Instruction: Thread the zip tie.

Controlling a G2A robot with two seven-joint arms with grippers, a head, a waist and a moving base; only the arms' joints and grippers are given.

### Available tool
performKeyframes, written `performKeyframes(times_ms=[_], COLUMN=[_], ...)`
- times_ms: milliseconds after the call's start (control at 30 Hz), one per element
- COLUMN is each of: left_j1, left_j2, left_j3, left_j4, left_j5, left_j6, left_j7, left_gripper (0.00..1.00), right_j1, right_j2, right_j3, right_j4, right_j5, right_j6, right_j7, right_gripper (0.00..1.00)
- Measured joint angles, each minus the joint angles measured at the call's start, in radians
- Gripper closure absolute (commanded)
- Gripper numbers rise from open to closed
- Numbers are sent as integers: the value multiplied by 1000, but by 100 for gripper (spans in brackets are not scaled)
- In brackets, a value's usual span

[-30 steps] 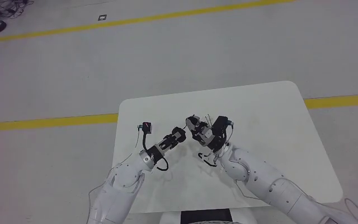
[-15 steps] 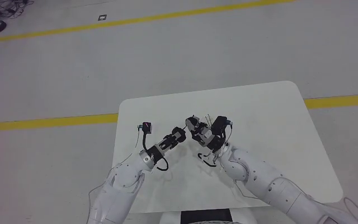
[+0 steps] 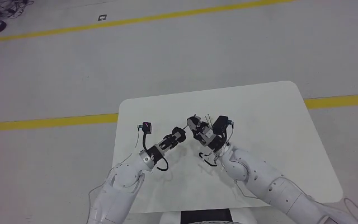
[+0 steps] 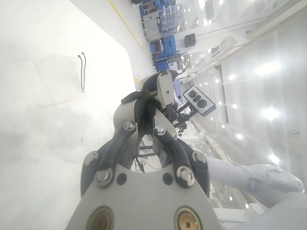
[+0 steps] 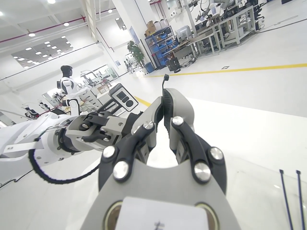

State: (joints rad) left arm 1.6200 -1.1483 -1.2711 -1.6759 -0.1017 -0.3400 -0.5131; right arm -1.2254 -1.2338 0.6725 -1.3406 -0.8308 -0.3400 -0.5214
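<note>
Over the middle of the white table (image 3: pixel 268 112) my two grippers meet tip to tip. My right gripper (image 5: pixel 163 111) is shut on a thin black zip tie (image 5: pixel 164 84), whose square head sticks up past the fingertips. My left gripper (image 4: pixel 144 116) sits right against the right gripper (image 3: pixel 193 122), its fingers drawn together on the zip tie's other end; the strip itself is mostly hidden between the pads. From above, the left gripper (image 3: pixel 179 133) points up and right at the other one.
Two spare black zip ties (image 4: pixel 83 72) lie side by side on a clear plastic sheet (image 4: pixel 55 77) on the table, beside the right gripper; the spare ties (image 5: pixel 291 199) are also close to the right wrist. The table's far edge (image 3: pixel 207 92) lies beyond.
</note>
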Motion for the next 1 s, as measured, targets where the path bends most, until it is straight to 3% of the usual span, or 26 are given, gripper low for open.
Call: performKeyframes(times_ms=[600, 1000], left_j1=[0, 0], left_j2=[0, 0], left_j3=[0, 0], left_j4=[0, 0], left_j5=[0, 0], left_j6=[0, 0], left_j7=[0, 0], left_gripper=[100, 100], right_j1=[17, 4], right_j2=[4, 2], right_j3=[-45, -23], right_j4=[6, 7], right_j5=[13, 18], right_j6=[0, 0], right_j7=[3, -43], right_gripper=[100, 100])
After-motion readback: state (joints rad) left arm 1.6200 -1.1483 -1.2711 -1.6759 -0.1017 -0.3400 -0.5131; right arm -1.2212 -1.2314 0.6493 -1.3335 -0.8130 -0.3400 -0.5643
